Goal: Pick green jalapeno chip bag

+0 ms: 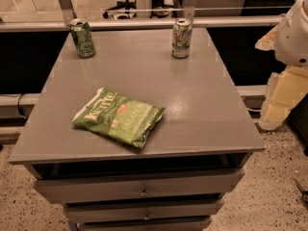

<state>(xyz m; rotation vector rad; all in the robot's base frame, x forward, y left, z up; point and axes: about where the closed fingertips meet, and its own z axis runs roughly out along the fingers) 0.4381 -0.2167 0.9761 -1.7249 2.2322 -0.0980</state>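
The green jalapeno chip bag (119,117) lies flat on the grey cabinet top (202,105), left of centre and near the front edge. It is glossy green with white lettering, a small red mark and the word JALAPENO. My gripper is in view at the right edge. White and cream parts of my arm (291,32) show at the right edge, beyond the cabinet and well away from the bag.
A dark green drink can (83,38) stands at the back left of the top. A pale green and white can (182,38) stands at the back right. Drawers (144,189) are below the front edge. A rail (144,23) runs behind the cabinet.
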